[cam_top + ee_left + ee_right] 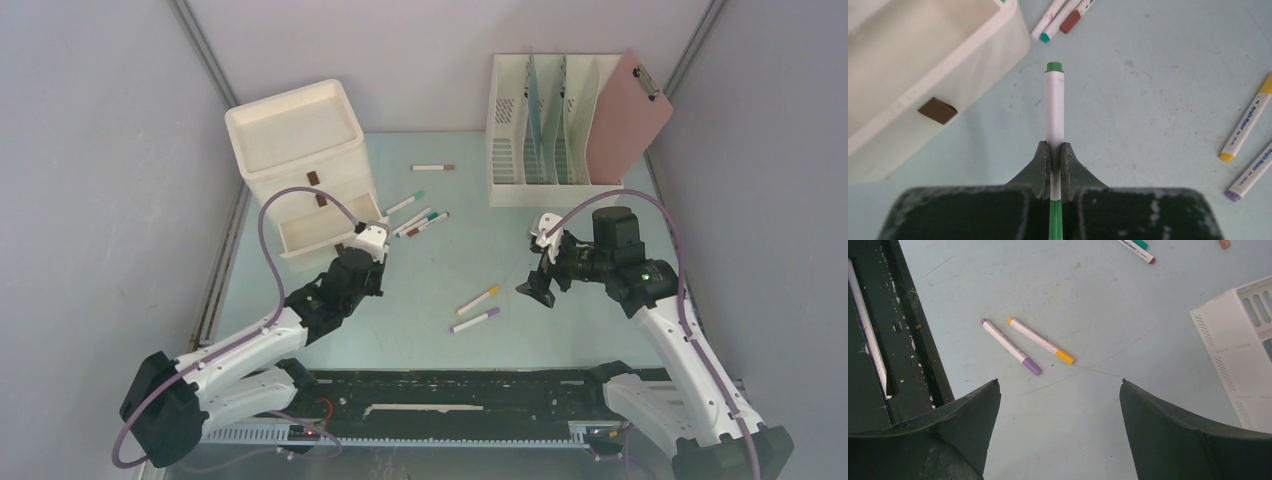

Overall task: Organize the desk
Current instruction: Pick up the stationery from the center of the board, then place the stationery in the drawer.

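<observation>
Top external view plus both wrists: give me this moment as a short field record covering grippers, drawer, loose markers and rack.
left gripper: shut on green marker, beside the open drawer
right gripper: open, empty, above the desk
drawer unit: back left, one drawer pulled out
loose markers: yellow-capped marker and purple-capped marker side by side mid-desk; marker cluster near the drawer; brown-capped marker alone farther back
file rack: back right, pink clipboard leaning on its right side
</observation>
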